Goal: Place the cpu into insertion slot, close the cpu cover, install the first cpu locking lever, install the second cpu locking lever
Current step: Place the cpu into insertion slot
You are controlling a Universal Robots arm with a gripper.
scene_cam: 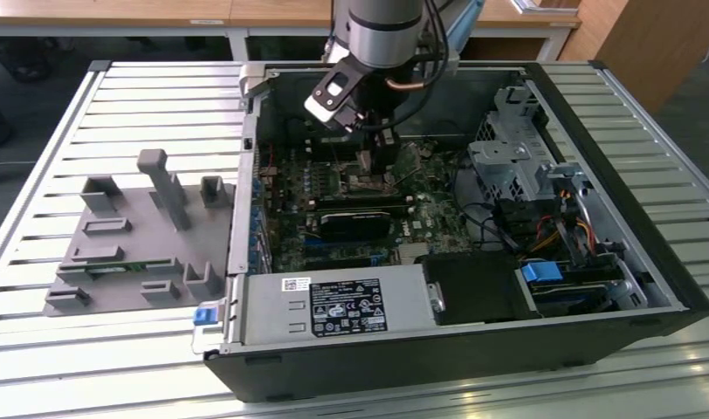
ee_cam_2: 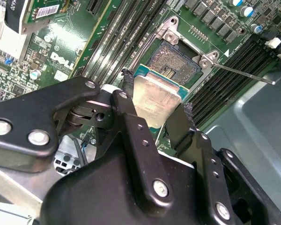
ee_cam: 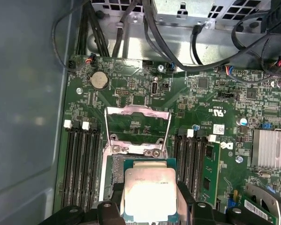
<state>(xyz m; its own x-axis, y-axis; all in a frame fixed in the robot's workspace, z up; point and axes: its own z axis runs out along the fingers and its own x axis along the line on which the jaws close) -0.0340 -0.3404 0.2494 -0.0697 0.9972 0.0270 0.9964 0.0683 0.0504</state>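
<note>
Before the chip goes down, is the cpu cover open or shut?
Open: the cpu cover lies flipped back, leaving the insertion slot bare.

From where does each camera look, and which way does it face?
Exterior view: off the arm, above the open computer case, looking down into it; shows the arm and gripper.
Second wrist view: on the arm, looking along the black fingers at the cpu and the insertion slot.
First wrist view: on the arm, facing the motherboard and open cpu cover; fingertips flank the cpu.
Both wrist views share the gripped cpu.
</note>
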